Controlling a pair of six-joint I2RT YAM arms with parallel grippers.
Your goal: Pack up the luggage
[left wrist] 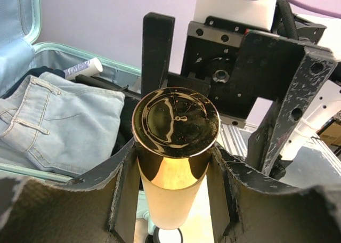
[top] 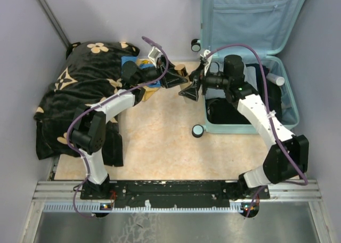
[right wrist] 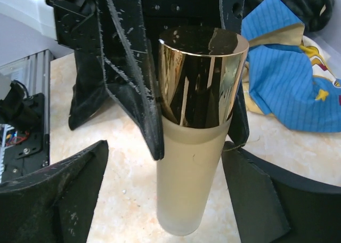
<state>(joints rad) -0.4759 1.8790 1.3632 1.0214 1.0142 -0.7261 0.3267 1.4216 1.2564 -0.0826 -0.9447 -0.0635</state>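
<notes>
Tan tabletop (top: 154, 142) | left claw (top: 181, 77) grips bottle (left wrist: 175, 147) | right claw (top: 193, 82) spread | luggage (top: 240, 19) right of both

We identify this place as a robotics laboratory test cell rather than a home. Plain lavender walls (top: 21, 67) close in a pale stone-pattern worktop (top: 154, 142) on three sides, and a slotted aluminium rail (top: 176, 189) along its near edge carries the left arm (top: 101, 147) and the right arm (top: 266, 126). Exposed purple cables (top: 72, 128) loop along both arms, and the household goods include the luggage (top: 240, 19) and a flowered blanket (top: 80, 88).
</notes>
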